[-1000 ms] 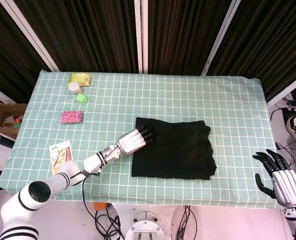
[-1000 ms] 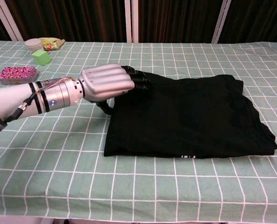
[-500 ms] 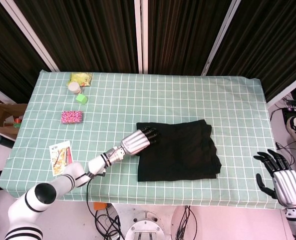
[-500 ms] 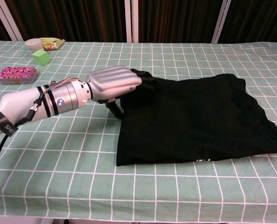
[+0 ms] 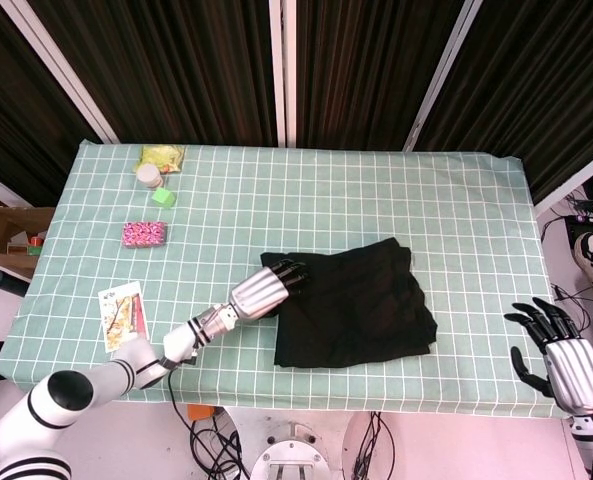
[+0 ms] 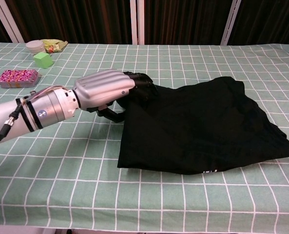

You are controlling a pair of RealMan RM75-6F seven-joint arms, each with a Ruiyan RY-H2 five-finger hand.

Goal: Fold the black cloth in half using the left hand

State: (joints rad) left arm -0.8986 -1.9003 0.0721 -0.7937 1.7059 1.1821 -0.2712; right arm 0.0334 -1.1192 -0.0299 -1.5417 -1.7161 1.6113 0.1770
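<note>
My left hand [image 6: 104,90] lies low and nearly level, palm down, its fingers curled closed around the far-left corner of the black cloth [image 6: 202,129], with the forearm stretching back toward the table's front-left edge. The cloth is rumpled and lies skewed on the green checked tablecloth [image 5: 276,190], spreading rightward from that hand. My right hand [image 5: 561,352] hangs off the table, well to the right of the cloth, fingers spread apart and holding nothing.
</note>
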